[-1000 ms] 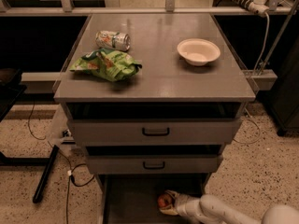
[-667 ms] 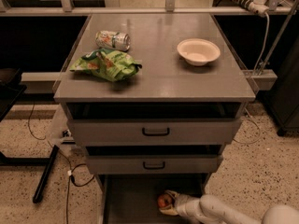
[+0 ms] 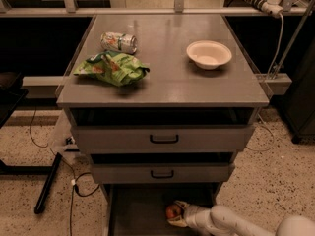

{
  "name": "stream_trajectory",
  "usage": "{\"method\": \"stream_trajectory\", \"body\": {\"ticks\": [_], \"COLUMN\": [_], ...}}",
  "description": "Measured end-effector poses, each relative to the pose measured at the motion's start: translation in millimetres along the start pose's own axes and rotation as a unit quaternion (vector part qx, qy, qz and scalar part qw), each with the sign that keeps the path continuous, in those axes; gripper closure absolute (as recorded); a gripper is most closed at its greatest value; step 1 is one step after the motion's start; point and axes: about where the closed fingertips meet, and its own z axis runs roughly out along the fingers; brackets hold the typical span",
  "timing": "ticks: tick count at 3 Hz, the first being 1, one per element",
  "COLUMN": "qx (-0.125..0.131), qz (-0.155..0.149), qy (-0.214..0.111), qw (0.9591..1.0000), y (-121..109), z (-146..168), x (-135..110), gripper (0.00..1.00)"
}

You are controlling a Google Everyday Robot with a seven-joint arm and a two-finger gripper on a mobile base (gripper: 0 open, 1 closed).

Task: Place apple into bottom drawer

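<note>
The apple (image 3: 172, 211), round and red with an orange blush, sits low inside the open bottom drawer (image 3: 133, 210), the lowest grey tray under the cabinet. My gripper (image 3: 176, 213) reaches in from the lower right on a white arm and is opening around the apple, just above the drawer floor. The two upper drawers with black handles are shut.
On the cabinet top lie a crushed drink can (image 3: 118, 42), a green chip bag (image 3: 112, 67) and a white bowl (image 3: 209, 53). A black pole (image 3: 47, 183) and cables lie on the speckled floor at left. A white power strip (image 3: 256, 0) hangs at top right.
</note>
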Motion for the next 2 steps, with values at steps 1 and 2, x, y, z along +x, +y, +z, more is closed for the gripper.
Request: {"method": "stream_trajectory", "body": {"ticks": [1, 2], "qx": [0.000, 0.000], "qz": [0.000, 0.000], "qy": [0.000, 0.000], "qw": [1.0000, 1.0000], "y": [0.0, 0.1], "z": [0.0, 0.1], "x": [0.0, 0.0], "gripper": [0.00, 0.00]}}
